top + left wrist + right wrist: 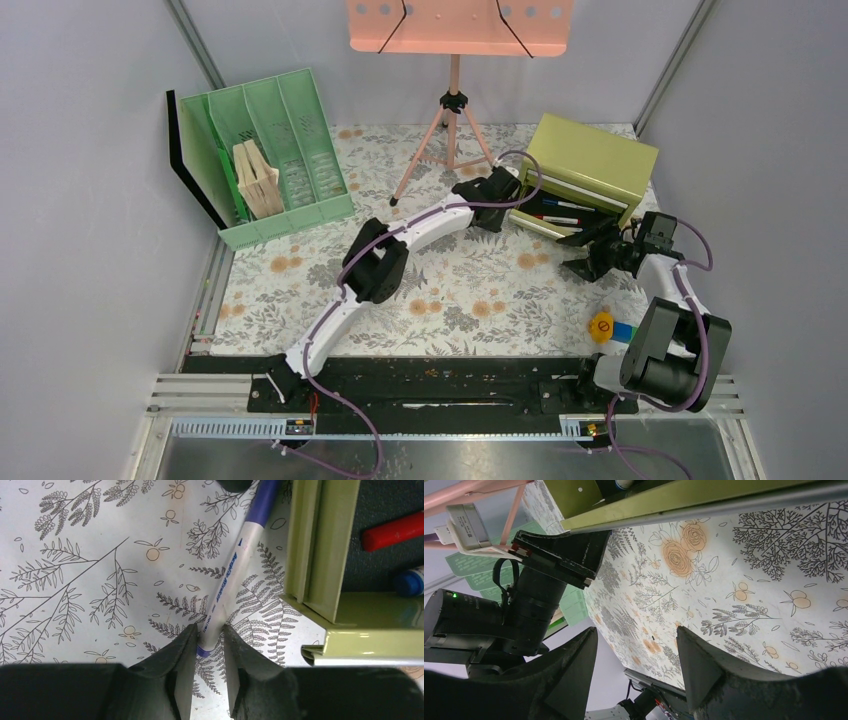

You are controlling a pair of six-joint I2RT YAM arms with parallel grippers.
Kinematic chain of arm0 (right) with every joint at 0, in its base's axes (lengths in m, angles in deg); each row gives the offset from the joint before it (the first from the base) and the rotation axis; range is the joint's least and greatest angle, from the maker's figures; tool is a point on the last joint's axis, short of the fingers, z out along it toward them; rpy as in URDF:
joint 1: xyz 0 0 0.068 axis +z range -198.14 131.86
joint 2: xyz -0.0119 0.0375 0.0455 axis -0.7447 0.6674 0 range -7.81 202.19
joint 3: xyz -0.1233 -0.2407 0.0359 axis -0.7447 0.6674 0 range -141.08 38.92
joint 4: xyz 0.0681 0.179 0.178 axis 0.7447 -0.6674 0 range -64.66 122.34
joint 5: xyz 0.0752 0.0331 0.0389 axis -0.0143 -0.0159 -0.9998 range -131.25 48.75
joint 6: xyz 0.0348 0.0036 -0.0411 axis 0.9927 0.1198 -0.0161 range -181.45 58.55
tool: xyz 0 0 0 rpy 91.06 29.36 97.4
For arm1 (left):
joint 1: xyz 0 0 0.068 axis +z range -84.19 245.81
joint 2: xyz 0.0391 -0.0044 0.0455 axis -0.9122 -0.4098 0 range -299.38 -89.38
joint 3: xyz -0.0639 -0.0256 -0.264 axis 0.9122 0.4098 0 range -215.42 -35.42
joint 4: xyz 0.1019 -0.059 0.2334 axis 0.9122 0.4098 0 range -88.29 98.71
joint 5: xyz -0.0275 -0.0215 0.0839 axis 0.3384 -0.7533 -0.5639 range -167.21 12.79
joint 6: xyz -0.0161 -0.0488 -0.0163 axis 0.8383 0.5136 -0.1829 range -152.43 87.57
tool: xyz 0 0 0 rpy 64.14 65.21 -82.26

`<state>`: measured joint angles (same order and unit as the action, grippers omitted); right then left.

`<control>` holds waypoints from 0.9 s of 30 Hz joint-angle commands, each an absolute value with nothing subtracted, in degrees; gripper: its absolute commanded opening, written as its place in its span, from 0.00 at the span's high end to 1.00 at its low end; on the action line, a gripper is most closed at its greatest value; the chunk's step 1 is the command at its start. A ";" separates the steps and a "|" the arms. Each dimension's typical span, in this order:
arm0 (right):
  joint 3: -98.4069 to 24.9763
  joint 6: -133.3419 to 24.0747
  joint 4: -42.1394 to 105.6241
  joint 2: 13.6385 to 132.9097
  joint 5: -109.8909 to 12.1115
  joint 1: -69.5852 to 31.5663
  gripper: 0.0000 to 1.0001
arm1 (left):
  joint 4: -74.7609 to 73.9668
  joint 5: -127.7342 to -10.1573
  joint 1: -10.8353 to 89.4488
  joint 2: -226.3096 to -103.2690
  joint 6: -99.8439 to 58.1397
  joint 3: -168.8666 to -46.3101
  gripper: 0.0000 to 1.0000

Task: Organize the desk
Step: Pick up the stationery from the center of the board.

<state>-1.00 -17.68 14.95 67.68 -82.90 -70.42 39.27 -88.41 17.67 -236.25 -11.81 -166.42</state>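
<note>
Left gripper (210,631) pinches marker (227,575) on desk (75,580); right gripper (636,630) spread, empty.
Left fingers (185,647) press both sides of the blue-white marker's near end. Marker lies flat on the floral desk, just beside the olive drawer box (590,160). Right jaws wide apart above the desk near the box front. Desk lies under both arms, green file rack (270,150) at its far left.

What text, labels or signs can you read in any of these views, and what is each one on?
Marker: blue lettering along the barrel, seems to read "Acrylic Marker"; the smaller print below it is too blurred to read.
White box: label print too small to read.
Yellow disc: red mark, too small to make out.
Nothing else is legible.
</note>
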 commanded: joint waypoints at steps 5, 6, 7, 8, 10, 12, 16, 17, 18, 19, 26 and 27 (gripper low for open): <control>-4.05 -17.79 14.91 67.27 -84.30 -70.64 0.33 | 40.25 -85.72 16.91 -235.52 -19.12 -166.62 0.87; -4.14 -17.69 14.89 67.18 -84.34 -70.64 0.34 | 40.16 -84.19 16.90 -234.89 -19.19 -165.53 0.90; -4.19 -17.68 14.86 67.09 -84.40 -70.64 0.34 | 40.14 -82.80 16.78 -233.87 -18.94 -164.22 0.91; -4.21 -17.70 14.87 67.01 -84.50 -70.64 0.33 | 39.96 -82.06 16.69 -232.72 -18.38 -162.26 0.92; -4.26 -17.68 14.93 66.92 -84.64 -70.64 0.33 | 37.60 -81.78 16.24 -228.85 -17.15 -155.66 0.92; -4.24 -17.59 14.93 66.61 -84.79 -70.59 0.34 | 33.76 -82.54 15.58 -223.80 -16.28 -146.45 0.92; -3.77 -17.51 14.92 65.42 -84.84 -70.64 0.33 | 28.55 -85.53 13.83 -213.59 -15.45 -129.95 0.90; -3.60 -17.55 14.93 65.17 -84.89 -70.64 0.33 | 27.83 -85.84 13.43 -211.14 -15.06 -126.52 0.90; -3.38 -17.43 14.89 64.90 -84.92 -70.64 0.33 | 27.16 -86.28 12.93 -208.71 -14.67 -123.27 0.90; -3.17 -17.37 14.89 64.66 -84.93 -70.64 0.33 | 26.18 -86.83 12.48 -206.41 -14.41 -120.03 0.88; -1.84 -17.72 14.38 62.72 -85.18 -70.64 0.33 | 24.67 -90.22 10.70 -198.56 -13.35 -112.29 0.47; -1.71 -17.83 14.28 62.57 -85.26 -70.64 0.33 | 24.69 -89.86 10.70 -199.20 -13.48 -112.85 0.46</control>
